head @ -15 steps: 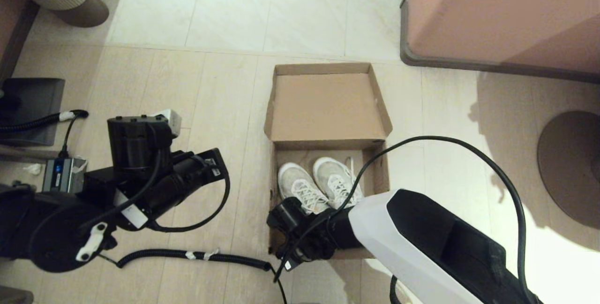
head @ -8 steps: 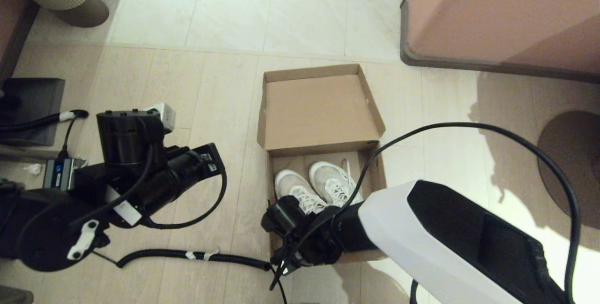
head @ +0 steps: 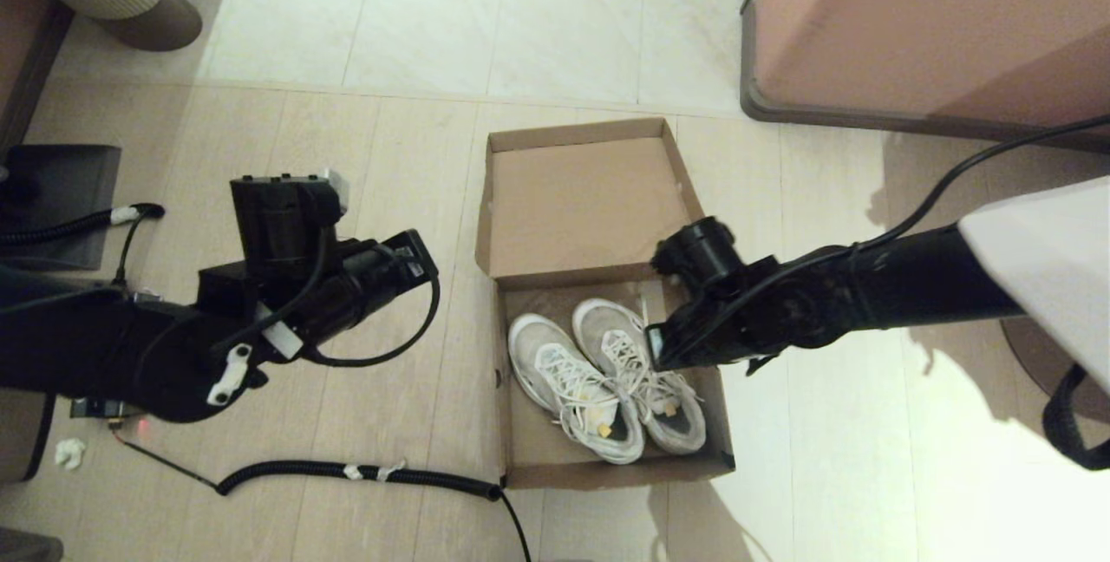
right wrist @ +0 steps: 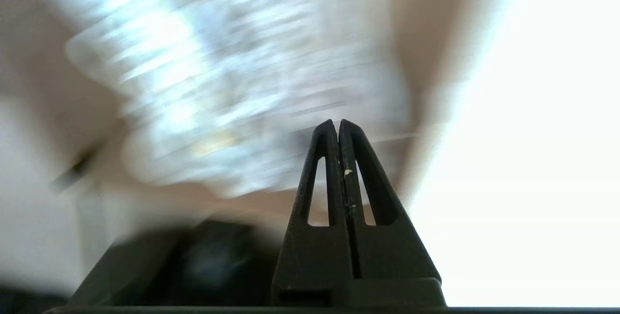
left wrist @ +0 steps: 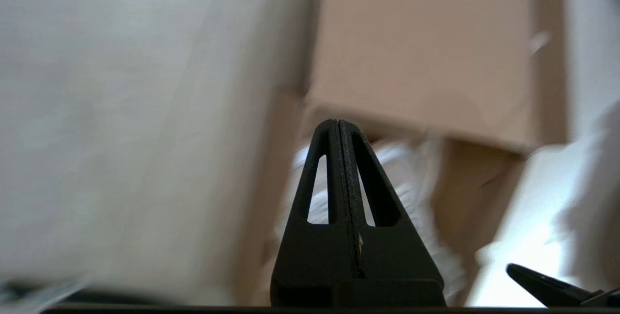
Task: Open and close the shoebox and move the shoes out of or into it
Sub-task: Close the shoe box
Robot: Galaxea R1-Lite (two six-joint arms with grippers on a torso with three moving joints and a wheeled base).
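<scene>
The brown shoebox (head: pixel 607 468) stands open on the floor, its lid (head: pixel 581 198) laid back on the far side. Both white sneakers (head: pixel 598 384) lie side by side inside, toes toward the lid. My right arm reaches in from the right. Its wrist (head: pixel 702 306) hangs over the box's right wall beside the right shoe. The right gripper (right wrist: pixel 337 122) is shut on nothing, with the blurred shoes (right wrist: pixel 232 76) beyond it. My left gripper (left wrist: pixel 337 122) is shut and empty, held left of the box and aimed at the shoes (left wrist: pixel 411 193) and the lid (left wrist: pixel 426 52).
A large pinkish-brown cabinet (head: pixel 919 33) stands at the far right. A round dark base (head: pixel 1054 310) sits right of the box. A coiled black cable (head: pixel 364 473) runs along the floor to the box's near left corner. A dark block (head: pixel 56 202) lies far left.
My right arm swung from the box's near edge up to its right wall, uncovering the shoes' heels. The left arm shifted a little toward the box. The box slid slightly left.
</scene>
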